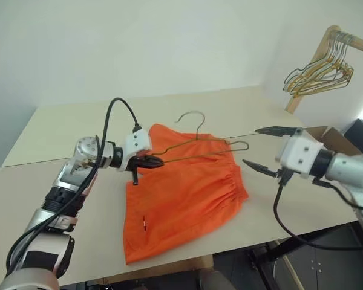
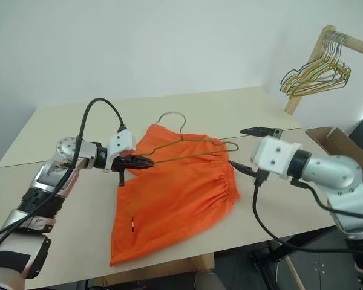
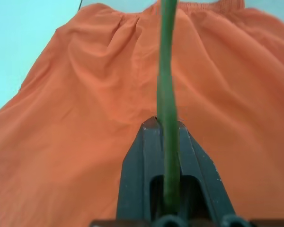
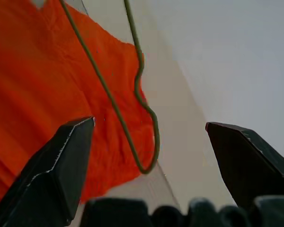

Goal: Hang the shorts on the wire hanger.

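The shorts (image 1: 181, 193) lie flat on the beige table (image 1: 60, 127), bright orange, with the gathered waistband turned toward the robot's right side and the two legs toward its left. On the fabric there is a very small mark near the lower leg, but it is too small to read, and I can see no other label or writing anywhere. The wire hanger (image 1: 199, 147) is above the shorts, with its hook pointing away from the robot and its far corner reaching past the waistband. The left gripper (image 1: 152, 162) has its fingers pressed together on the wire at the left end of the hanger; in the left wrist view the green wire (image 3: 168, 109) runs straight between the two closed black fingers (image 3: 139, 175). The right gripper (image 1: 267, 148) is spread wide, with nothing between its fingers, just beside the right corner of the hanger and not touching it. Behind, on the right, a bunch of hangers (image 1: 320, 75) hangs on a wooden rail (image 1: 351, 37).
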You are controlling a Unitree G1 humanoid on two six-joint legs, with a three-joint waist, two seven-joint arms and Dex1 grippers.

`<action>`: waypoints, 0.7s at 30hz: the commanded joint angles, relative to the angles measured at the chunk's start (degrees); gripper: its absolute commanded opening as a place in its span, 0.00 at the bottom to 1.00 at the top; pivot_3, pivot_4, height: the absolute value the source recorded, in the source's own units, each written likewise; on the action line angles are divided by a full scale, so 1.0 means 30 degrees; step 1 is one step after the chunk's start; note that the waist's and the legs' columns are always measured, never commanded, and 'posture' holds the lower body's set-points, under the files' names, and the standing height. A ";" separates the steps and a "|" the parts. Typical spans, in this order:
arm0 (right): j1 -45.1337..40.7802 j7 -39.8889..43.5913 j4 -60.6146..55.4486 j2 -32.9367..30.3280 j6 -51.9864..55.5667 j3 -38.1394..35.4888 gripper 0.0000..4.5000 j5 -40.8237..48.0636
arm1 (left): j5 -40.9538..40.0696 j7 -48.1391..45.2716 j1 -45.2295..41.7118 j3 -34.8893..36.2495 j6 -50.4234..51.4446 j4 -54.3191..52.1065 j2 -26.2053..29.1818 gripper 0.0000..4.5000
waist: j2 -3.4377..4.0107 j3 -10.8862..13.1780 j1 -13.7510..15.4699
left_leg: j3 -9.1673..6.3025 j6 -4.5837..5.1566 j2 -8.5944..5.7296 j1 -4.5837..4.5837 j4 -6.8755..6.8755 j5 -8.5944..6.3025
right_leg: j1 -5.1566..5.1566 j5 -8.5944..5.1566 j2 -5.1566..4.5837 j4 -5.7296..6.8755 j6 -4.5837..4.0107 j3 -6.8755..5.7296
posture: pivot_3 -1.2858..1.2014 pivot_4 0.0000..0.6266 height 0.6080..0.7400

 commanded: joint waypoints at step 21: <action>-0.9509 0.6923 0.5565 0.2260 0.7980 0.8516 0.91 -0.3485 | -0.0743 -0.0810 0.0958 0.0689 -0.0186 -0.3041 0.0724 0.00 | 0.0008 -0.0004 0.1362 | -0.0146 0.0002 -0.0008 -0.0067 0.0021 -0.0001 | -0.0034 -0.0006 -0.0022 -0.0001 -0.0009 -0.0206 | 0.50 0.00 1.00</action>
